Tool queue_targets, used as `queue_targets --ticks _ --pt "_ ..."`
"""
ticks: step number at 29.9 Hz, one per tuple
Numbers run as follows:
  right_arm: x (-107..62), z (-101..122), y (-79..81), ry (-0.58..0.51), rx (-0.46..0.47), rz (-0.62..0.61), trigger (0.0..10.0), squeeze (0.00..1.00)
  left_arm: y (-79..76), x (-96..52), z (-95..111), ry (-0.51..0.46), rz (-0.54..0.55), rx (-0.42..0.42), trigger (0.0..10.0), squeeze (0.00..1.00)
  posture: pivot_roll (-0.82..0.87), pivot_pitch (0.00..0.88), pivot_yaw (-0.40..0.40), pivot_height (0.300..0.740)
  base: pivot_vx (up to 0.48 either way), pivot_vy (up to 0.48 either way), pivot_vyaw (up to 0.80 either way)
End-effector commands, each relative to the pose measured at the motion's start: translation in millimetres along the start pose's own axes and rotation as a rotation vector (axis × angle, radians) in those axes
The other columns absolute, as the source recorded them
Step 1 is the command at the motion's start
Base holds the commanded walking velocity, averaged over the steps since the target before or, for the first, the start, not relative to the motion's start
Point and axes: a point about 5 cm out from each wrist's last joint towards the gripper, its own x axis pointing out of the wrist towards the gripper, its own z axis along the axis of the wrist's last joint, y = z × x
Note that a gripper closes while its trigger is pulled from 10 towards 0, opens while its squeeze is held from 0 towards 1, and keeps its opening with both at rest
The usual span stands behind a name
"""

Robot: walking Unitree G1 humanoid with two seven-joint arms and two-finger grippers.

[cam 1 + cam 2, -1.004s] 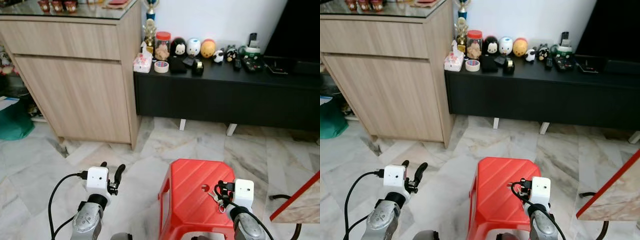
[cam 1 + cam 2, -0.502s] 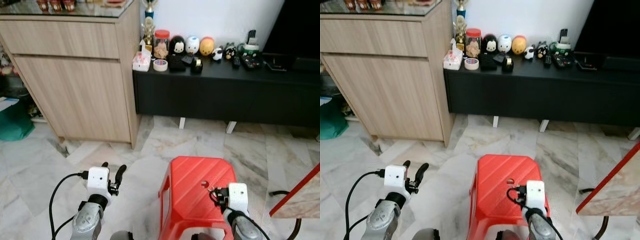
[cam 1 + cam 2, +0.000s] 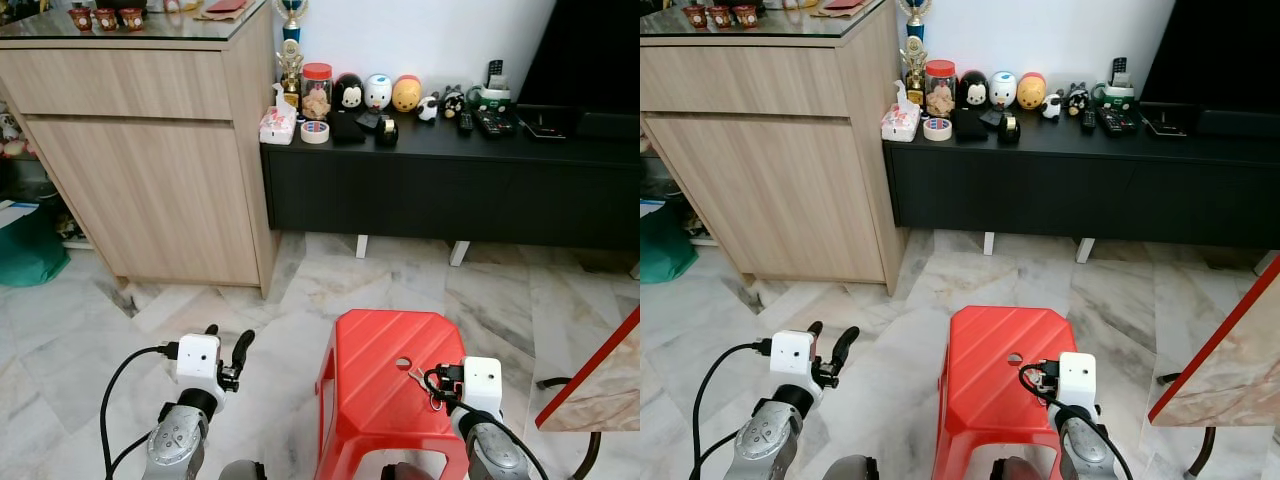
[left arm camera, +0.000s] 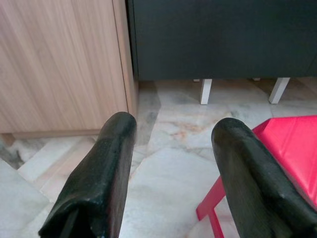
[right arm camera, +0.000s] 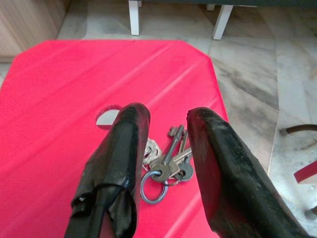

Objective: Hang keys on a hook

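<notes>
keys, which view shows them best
The right wrist view: the keys lie on the red stool between the open right claw fingers, ring and blades clear. The eye views show a small glint beside that claw; the left wrist view shows floor and cabinets.

Square-topped plastic stool stands on marble-tiled floor, directly before the robot. Bunch of metal keys on a ring lies on stool top, toward its right side, just beside the round hole in the seat. Right gripper over the keys, fingers either side. Left gripper left of stool, above floor. Tall wooden cabinet behind left; long low sideboard to its right, against the wall, figurines on top.
</notes>
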Motion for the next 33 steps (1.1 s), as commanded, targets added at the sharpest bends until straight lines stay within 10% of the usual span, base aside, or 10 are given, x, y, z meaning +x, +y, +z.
queue_targets --ticks 1,33 --pt "0.3 0.9 -0.9 -0.005 0.009 -0.005 10.0 0.0 -1.4 -1.6 -4.6 0.024 0.0 -0.017 10.0 0.0 0.02 0.0 -0.045 0.6 0.0 0.0 0.0" --pt "-1.6 4.2 6.7 -0.07 0.002 0.059 10.0 0.0 -4.5 -1.2 -5.9 0.033 -0.008 -0.023 10.0 0.0 0.03 0.0 -0.045 0.595 0.0 0.0 0.1"
